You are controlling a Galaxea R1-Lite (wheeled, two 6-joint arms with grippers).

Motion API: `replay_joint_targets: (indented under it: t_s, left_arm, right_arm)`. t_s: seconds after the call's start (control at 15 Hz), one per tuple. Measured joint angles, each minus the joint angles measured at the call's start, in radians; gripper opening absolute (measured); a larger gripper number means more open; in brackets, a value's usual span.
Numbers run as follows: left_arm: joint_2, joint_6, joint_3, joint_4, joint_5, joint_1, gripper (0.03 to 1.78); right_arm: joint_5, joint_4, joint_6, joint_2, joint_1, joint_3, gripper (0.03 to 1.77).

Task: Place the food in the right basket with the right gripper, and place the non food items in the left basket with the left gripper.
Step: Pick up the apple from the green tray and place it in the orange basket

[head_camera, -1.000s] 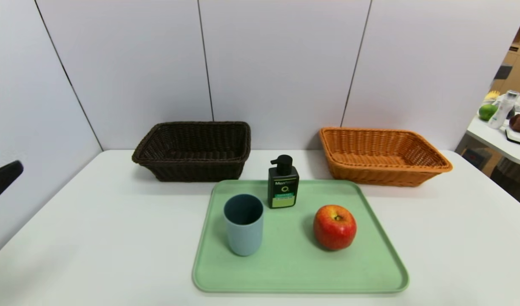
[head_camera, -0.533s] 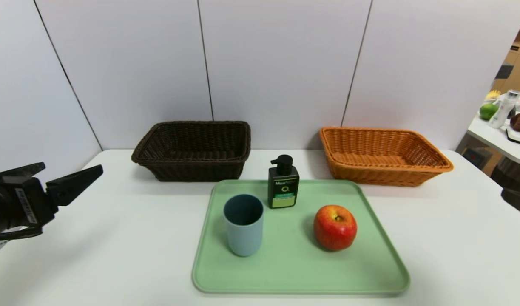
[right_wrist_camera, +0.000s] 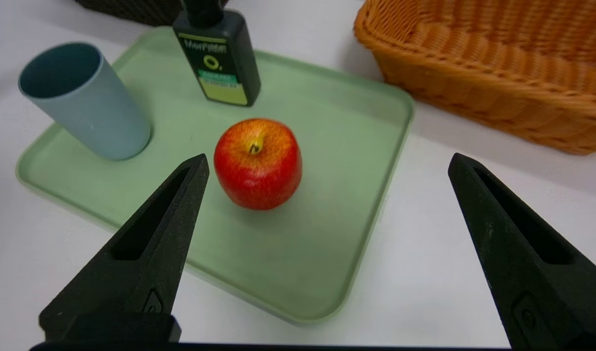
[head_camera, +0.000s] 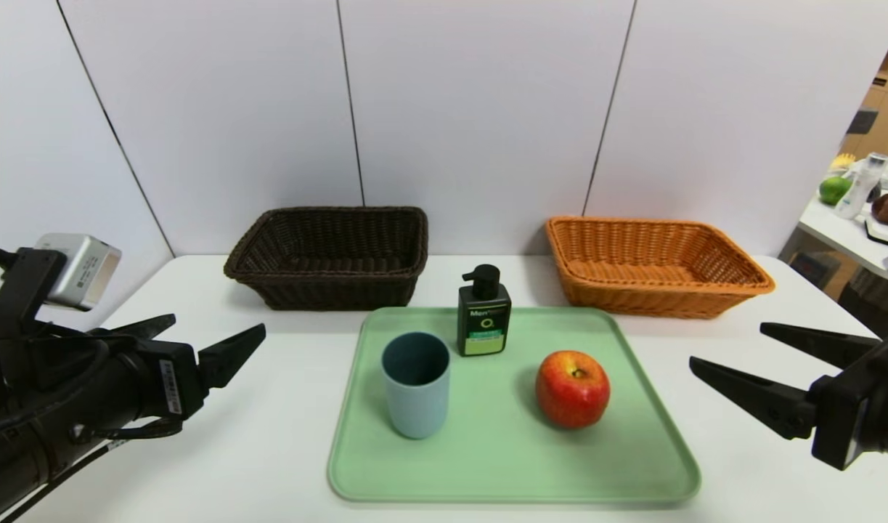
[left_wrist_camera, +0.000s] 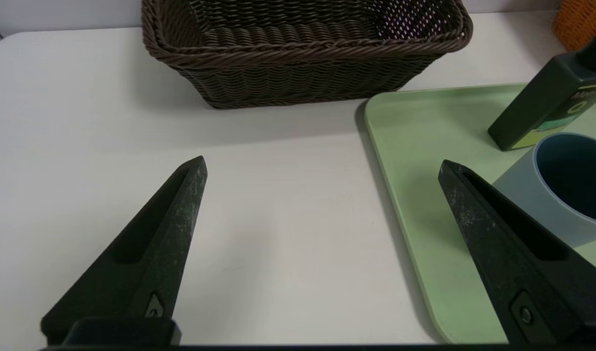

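The left claw (head_camera: 219,327) has come much farther into the head view than half a second ago: then only its front part reached in from the left edge, and now its silver-grey camera box (head_camera: 84,270) and cables show too. It is spread wide open with nothing in it, above the white tabletop (head_camera: 269,450), between the left edge of the view and the green tray (head_camera: 509,465).

The right claw (head_camera: 727,345) has changed most. Half a second ago just a dark tip showed at the right edge; now both long pointed fingers are in view, wide apart and empty, to the right of the tray.

The things on the tabletop lie as they did in the earlier frames. The red apple (head_camera: 572,389) sits on the right part of the tray, its stem up. The pale blue-grey tumbler (head_camera: 416,385) stands upright on the tray's left part, and the black pump bottle (head_camera: 483,312) stands near the far edge, between tumbler and apple but farther back. Behind the tray are the dark brown wicker basket (head_camera: 335,290) on the left and the orange-tan wicker basket (head_camera: 654,299) on the right, both empty.
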Motion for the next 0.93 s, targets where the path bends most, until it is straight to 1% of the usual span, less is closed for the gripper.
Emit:
replay_joint_targets:
  t_s: [0.13,0.4,0.73,0.93]
  left_arm:
    - [0.019,-0.003,0.003,0.0,0.001,-0.02,1.69]
    - [0.032,-0.003,0.011,0.004,0.0,-0.035,1.69]
    - [0.034,-0.003,0.02,0.001,0.0,-0.036,1.69]
    - [0.031,-0.003,0.029,0.0,0.0,-0.036,1.69]
  right_arm:
    - [-0.002,-0.001,0.029,0.049,0.048,0.013,1.7]
    - [-0.018,-0.002,0.041,0.135,0.122,0.039,1.7]
    - [-0.111,-0.045,0.04,0.242,0.226,0.008,1.7]
    - [-0.202,-0.049,0.036,0.32,0.281,-0.03,1.7]
